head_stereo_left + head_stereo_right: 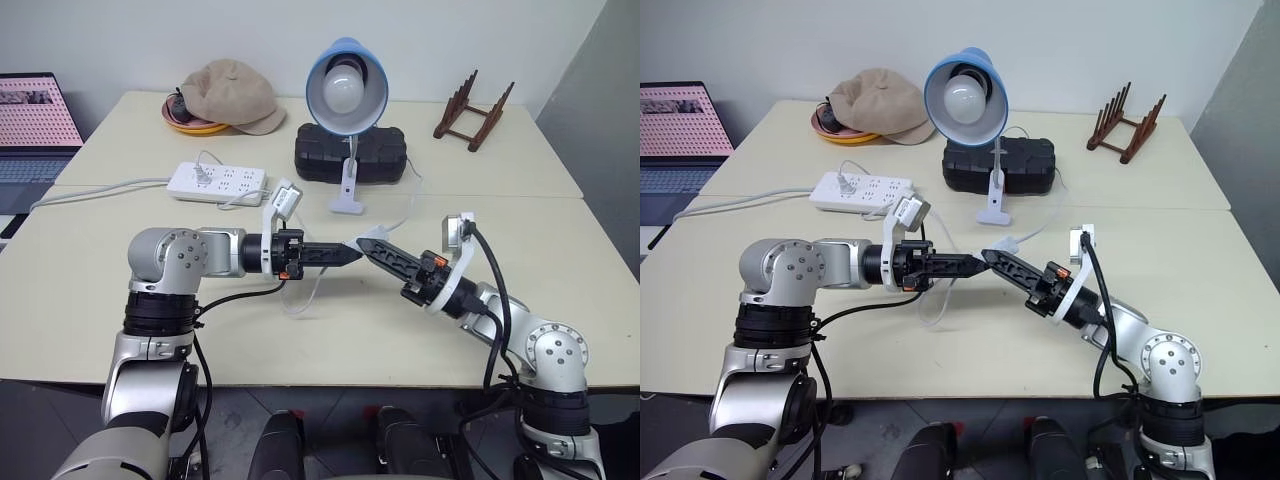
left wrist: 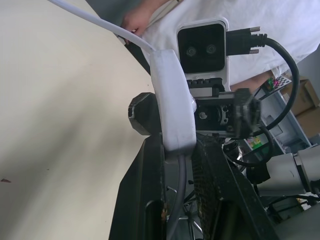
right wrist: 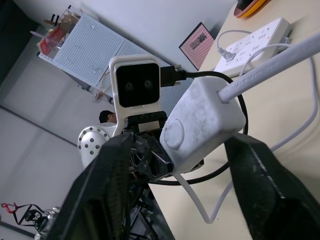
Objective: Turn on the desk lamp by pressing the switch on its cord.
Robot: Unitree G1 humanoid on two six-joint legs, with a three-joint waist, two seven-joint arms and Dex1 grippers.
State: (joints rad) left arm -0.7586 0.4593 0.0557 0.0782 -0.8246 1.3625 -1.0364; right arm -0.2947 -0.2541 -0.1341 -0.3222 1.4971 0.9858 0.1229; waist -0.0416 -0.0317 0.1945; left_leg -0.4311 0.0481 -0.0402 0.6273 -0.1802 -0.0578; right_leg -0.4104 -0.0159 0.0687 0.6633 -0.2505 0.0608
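I have the switch (image 2: 172,107) clamped in my left gripper (image 1: 348,254), lifted off the table (image 1: 560,260) at its middle, just near of the lamp (image 1: 345,95). The left gripper points level toward the right, and the switch's long axis runs along those fingers, with the cord (image 2: 95,22) leaving its far tip. My right gripper (image 1: 368,246) comes in from the right, aimed left and slightly up, so the two tips meet nose to nose. Its jaws stand apart, one on either side of the switch, neither visibly touching; in the right wrist view the round button (image 3: 175,134) faces one finger (image 3: 95,195). So the right arm does the pressing, I judge, by closing across the switch's short axis. The bulb looks unlit.

The table is a pale, flat desk; slack cord loops on it below my grippers. Far left lie a power strip (image 1: 218,182) and a cap (image 1: 232,95), a black case (image 1: 350,155) behind the lamp, a wooden rack (image 1: 475,115) far right.
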